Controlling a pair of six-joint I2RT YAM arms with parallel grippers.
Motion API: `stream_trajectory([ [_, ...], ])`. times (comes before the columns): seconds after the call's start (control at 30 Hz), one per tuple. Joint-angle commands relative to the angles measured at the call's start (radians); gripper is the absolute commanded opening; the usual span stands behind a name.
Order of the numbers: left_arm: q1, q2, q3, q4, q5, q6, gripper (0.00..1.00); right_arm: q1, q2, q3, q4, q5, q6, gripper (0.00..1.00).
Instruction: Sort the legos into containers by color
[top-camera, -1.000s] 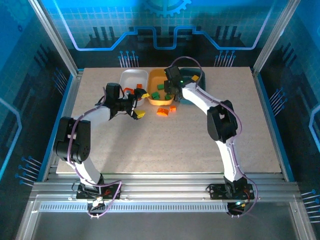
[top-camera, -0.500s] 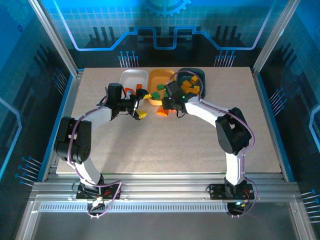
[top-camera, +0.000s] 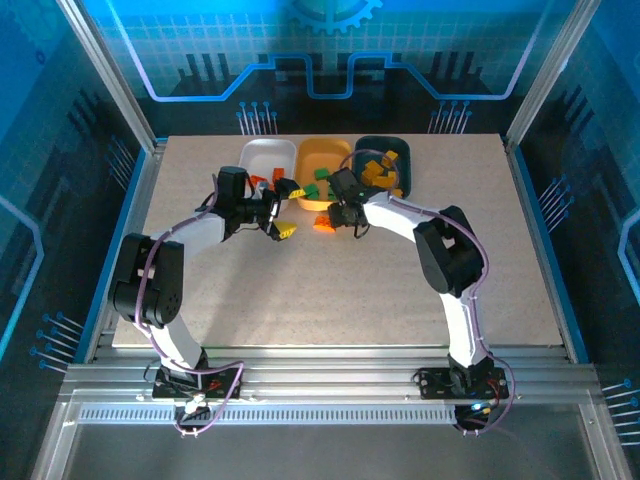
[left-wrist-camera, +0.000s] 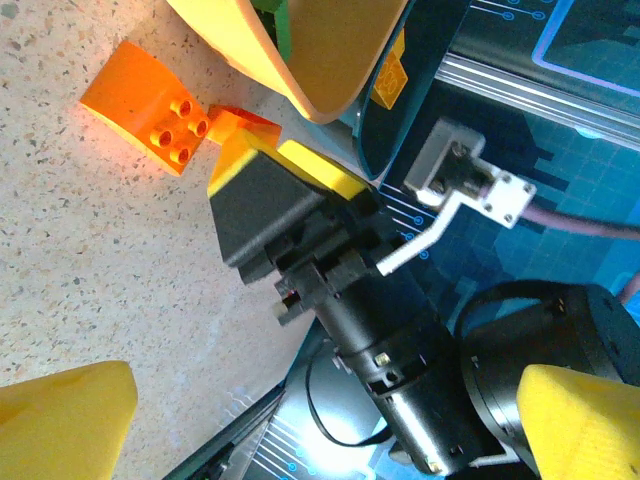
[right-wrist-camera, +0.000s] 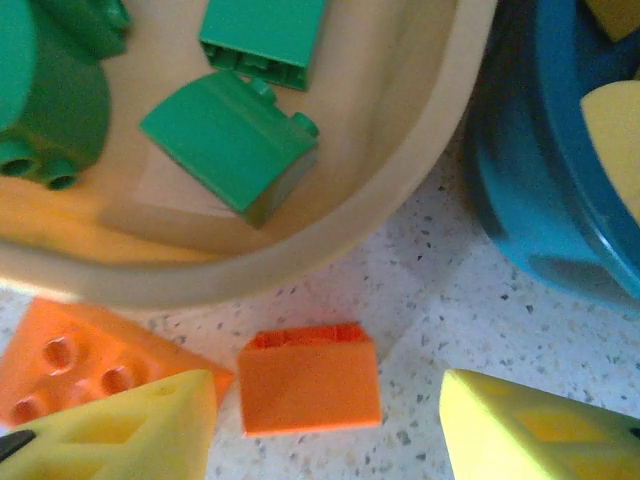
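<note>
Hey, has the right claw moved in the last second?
Yes. The right claw drew back from over the yellow tray toward the near edge, now above the orange bricks.

Orange-yellow tray (top-camera: 325, 152) at table's far edge, green bricks (top-camera: 321, 174) inside. White tray (top-camera: 268, 157) touching its left side, orange-red bricks (top-camera: 260, 181) in its near end. Dark teal tray (top-camera: 396, 150) just right of it, yellow bricks (top-camera: 378, 170) inside. Orange-red bricks (top-camera: 324, 223) on table just in front of orange-yellow tray. Right gripper (top-camera: 341, 214) over them at tray's near rim. Left gripper (top-camera: 287, 210) near tray's front-left corner, yellow fingers (top-camera: 285, 231) spread wide.
</note>
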Motion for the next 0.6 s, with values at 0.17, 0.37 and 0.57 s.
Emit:
stream_trajectory([
  [0.17, -0.005, -0.004, 0.005, 0.004, 0.030, 0.005, 0.99, -0.008, 0.052, 0.053, -0.020, -0.021, -0.026, 0.49],
  [0.37, -0.006, -0.001, 0.009, -0.004, 0.029, 0.011, 0.99, -0.008, 0.007, -0.008, 0.019, -0.025, -0.026, 0.38],
  [0.57, -0.004, -0.003, 0.009, -0.006, 0.027, 0.012, 0.99, 0.001, -0.136, -0.140, 0.071, -0.018, -0.008, 0.36],
])
